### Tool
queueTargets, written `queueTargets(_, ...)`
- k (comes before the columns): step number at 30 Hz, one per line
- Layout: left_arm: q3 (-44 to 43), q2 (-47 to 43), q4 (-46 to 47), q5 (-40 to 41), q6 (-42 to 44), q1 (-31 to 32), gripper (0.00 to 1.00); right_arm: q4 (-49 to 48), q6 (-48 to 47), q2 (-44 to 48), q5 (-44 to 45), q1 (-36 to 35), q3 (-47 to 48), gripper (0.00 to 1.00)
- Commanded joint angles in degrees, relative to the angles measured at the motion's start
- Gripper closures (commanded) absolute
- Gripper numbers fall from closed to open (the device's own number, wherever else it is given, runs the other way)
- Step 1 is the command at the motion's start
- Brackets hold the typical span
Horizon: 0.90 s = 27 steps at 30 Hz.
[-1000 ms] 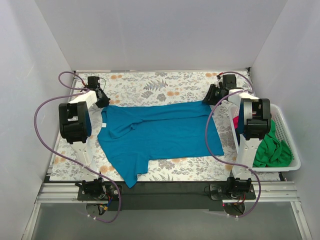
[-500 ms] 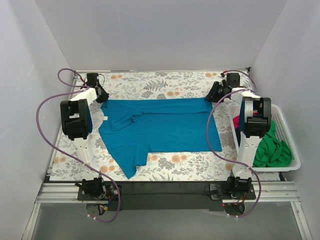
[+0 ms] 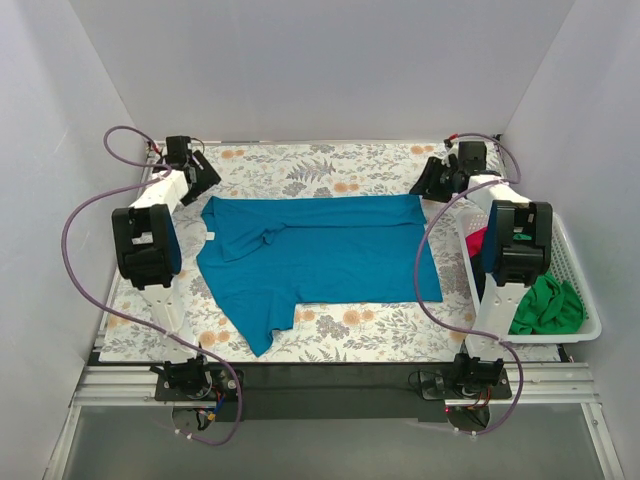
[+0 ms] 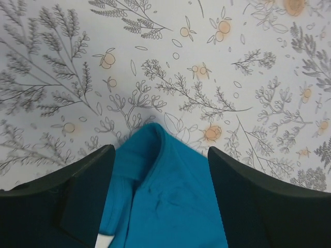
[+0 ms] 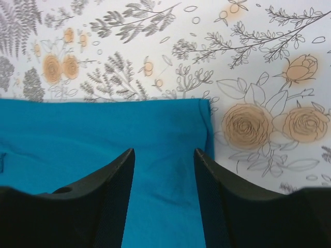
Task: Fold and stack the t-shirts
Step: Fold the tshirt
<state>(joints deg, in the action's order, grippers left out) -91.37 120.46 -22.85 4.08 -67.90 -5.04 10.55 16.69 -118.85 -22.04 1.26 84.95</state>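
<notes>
White walls close in a flower-printed surface [image 3: 330, 165], and the teal-blue t-shirt [image 3: 330, 250] lies flat across its middle, its far edge running straight from near the far left corner to near the far right corner. The left tool [image 3: 205, 184] hangs over the collar [image 4: 150, 137] end with its fingers [image 4: 77, 181] wide apart, gripping nothing; the cloth lies slack on the surface between them. The right tool [image 3: 430, 184] is open too, its fingers either side of the shirt's far right corner, which rests flat. One sleeve [image 3: 262, 325] trails toward the near edge, left of centre, so the outline is lopsided. At the right edge a white basket [image 3: 588, 290] holds a green shirt [image 3: 545, 305] and a red shirt [image 3: 478, 242]. I judge the spreading step about done, with the far side already folded over and more folds yet to come. The main risk is a finger catching the collar or the hem as a tool lifts away, which would drag the soft cotton and spoil that straight far edge. The trailing sleeve, if left as it is, would likely make any fold crooked, and the small wrinkles below the collar could get pressed in.
</notes>
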Motion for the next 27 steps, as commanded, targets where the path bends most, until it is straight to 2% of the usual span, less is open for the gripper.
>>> queueTargets(1,-0.22,-10.59,-4.83,5.13,0.66,2.39,0.28,0.35,-1.92,8.01,0.77,-0.82,-2.32,0.43)
queueTargets(5,4.87,-16.3,-8.35,11.73,3.81,9.15,0.28,2.36,-4.11,13.54,2.35,-2.74,-6.1,0.4)
queueTargets(10,11.82,-20.97,-8.79,18.5,13.48,23.03,0.31,4.22,-6.84,21.63,5.68,-5.73,-13.12,0.39)
queueTargets(15,15.17,-19.22,-8.18,27.37,20.51,35.07,0.53,4.92,-7.11,29.44,5.87,-7.67,-20.07,0.39)
queueTargets(18,14.56,-16.5,-8.08,26.69,22.11,37.37,0.6,5.19,-6.76,32.87,5.17,-8.11,-23.94,0.4)
queueTargets(27,10.96,-7.1,-8.52,25.89,21.23,38.0,0.67,5.63,-6.05,35.44,3.59,-8.29,-28.78,0.4)
